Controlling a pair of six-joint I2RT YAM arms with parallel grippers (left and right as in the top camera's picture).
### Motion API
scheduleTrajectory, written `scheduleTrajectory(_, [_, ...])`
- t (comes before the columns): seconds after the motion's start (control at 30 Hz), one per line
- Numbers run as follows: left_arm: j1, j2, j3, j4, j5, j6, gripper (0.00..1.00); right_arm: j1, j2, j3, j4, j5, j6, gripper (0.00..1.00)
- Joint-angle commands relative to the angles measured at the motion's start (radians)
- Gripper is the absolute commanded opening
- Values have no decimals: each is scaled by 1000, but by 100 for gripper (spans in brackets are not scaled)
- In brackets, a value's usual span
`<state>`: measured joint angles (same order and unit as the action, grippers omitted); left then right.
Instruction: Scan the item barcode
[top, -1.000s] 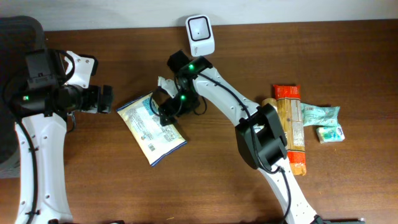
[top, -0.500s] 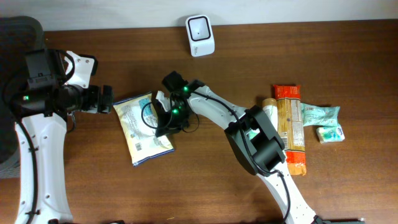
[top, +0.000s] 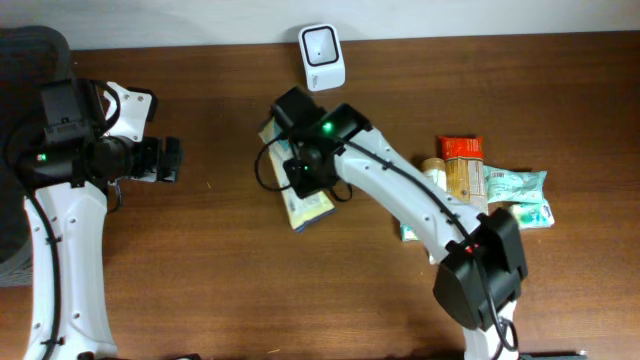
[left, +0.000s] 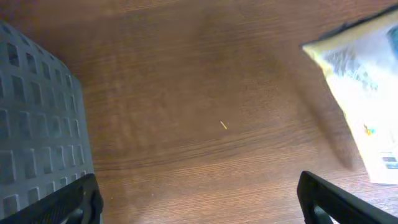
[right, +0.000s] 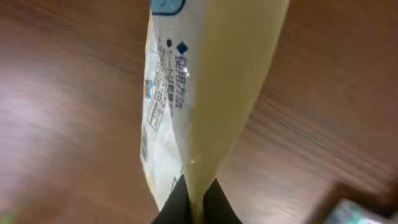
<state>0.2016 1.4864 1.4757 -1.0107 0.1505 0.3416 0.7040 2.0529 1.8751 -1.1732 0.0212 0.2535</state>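
Two dark fingertips (right: 169, 208) of the right jaws are pinched shut on the thin edge of a pale yellow-and-white packet (right: 205, 74). The packet stretches away from them, with blue print and a blurred label on its left face. From overhead the packet appears narrow, edge-on beneath the right wrist. It is near the white scanner (top: 322, 55) at the back of the desk (top: 200, 290) but clear of it. The left jaws stand wide apart and hold nothing, over bare wood well to the left of the packet. Beside them is a grey plastic basket (left: 31, 124). Snack packs (top: 465, 190) lie clustered at the desk's right side.
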Motion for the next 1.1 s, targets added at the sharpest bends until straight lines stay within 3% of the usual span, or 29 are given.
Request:
scheduleTrajectory(0.0, [2, -6, 9, -1, 10, 12, 99, 32, 50, -19, 16, 152, -13, 4])
scheduleTrajectory(0.13, [2, -6, 9, -1, 10, 12, 99, 61, 142, -23, 22, 112, -10, 4])
scheduleTrajectory(0.23, [2, -6, 9, -1, 10, 12, 99, 90, 147, -23, 39, 71, -10, 7])
scheduleTrajectory(0.4, [2, -6, 9, -1, 10, 12, 99, 61, 147, -23, 45, 80, -10, 4])
scheduleTrajectory(0.57, [2, -6, 9, -1, 10, 12, 99, 9, 92, 79, -121, 443, 16, 4])
scheduleTrajectory(0.7, [2, -6, 9, -1, 10, 12, 99, 38, 95, 112, -204, 593, 16, 4])
scheduleTrajectory(1.07, [2, -6, 9, -1, 10, 12, 99, 68, 142, 111, -200, 331, 12, 4])
